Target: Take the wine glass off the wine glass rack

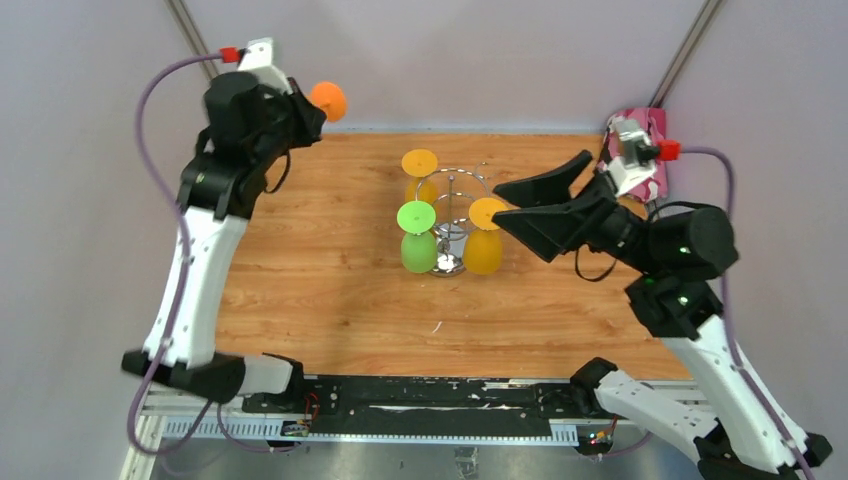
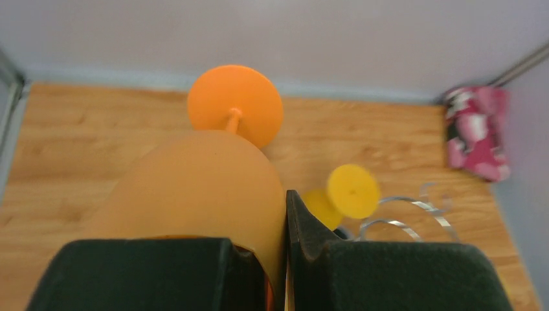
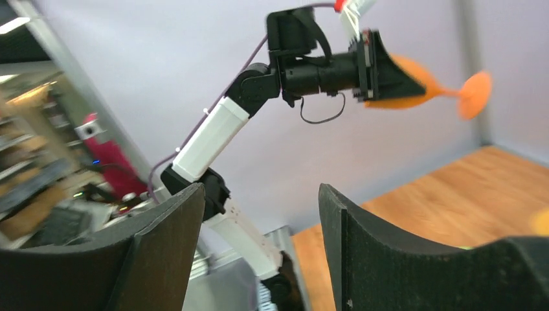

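My left gripper [image 1: 305, 112] is shut on the bowl of an orange wine glass [image 2: 201, 188] and holds it in the air over the table's far left corner, away from the rack. Its round foot [image 1: 328, 100] points toward the back wall. The chrome wine glass rack [image 1: 456, 205] stands mid-table. A yellow glass [image 1: 420, 170], a green glass [image 1: 417, 238] and an orange-yellow glass [image 1: 485, 242] hang on it upside down. My right gripper [image 1: 505, 200] is open and empty just right of the rack. In the right wrist view the held glass [image 3: 404, 84] shows beyond the open fingers [image 3: 165, 233].
A pink patterned object [image 1: 650, 150] sits at the table's back right corner and also shows in the left wrist view [image 2: 476, 129]. Metal frame poles rise at both back corners. The wooden tabletop [image 1: 330, 290] ends at walls at the back and both sides.
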Action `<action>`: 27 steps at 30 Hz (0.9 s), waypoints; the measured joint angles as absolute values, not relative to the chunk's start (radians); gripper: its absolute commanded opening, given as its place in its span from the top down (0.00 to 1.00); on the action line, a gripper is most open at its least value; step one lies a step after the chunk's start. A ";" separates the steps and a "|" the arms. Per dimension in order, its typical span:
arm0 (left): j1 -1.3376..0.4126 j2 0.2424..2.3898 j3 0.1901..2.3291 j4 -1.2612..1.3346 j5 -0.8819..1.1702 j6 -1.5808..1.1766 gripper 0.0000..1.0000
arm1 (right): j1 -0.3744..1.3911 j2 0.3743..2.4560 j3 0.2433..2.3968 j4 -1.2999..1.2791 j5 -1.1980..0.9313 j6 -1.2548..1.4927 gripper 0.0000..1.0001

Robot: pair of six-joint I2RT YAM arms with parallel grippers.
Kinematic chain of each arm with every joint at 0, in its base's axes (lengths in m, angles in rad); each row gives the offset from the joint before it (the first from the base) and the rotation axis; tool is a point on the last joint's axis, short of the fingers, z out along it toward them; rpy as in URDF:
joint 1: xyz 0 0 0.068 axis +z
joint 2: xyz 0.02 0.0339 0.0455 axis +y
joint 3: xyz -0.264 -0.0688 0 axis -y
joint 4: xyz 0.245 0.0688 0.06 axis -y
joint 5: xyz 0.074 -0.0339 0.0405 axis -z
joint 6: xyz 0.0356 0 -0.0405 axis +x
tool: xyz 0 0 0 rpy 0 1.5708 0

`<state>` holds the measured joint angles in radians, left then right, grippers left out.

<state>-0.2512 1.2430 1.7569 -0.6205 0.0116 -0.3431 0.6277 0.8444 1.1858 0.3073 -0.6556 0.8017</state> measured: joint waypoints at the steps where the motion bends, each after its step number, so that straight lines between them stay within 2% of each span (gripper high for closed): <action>1: -0.251 1.298 1.790 -0.666 -0.020 -0.333 1.00 | 0.628 0.822 1.220 0.213 -0.609 0.751 0.31; 7: -0.250 1.641 2.002 -0.978 -0.191 -0.260 1.00 | 0.628 0.731 1.304 -0.142 -0.353 0.567 0.30; 11: -0.234 1.752 2.035 -1.098 -0.223 -0.221 1.00 | 0.628 0.733 1.304 -0.268 -0.253 0.517 0.30; 18: -0.165 1.861 2.039 -1.216 -0.239 -0.169 1.00 | 0.628 0.777 1.292 -0.356 -0.171 0.492 0.30; 27: -0.107 2.023 2.052 -1.231 -0.178 -0.134 1.00 | 0.628 0.794 1.285 -0.381 -0.137 0.482 0.30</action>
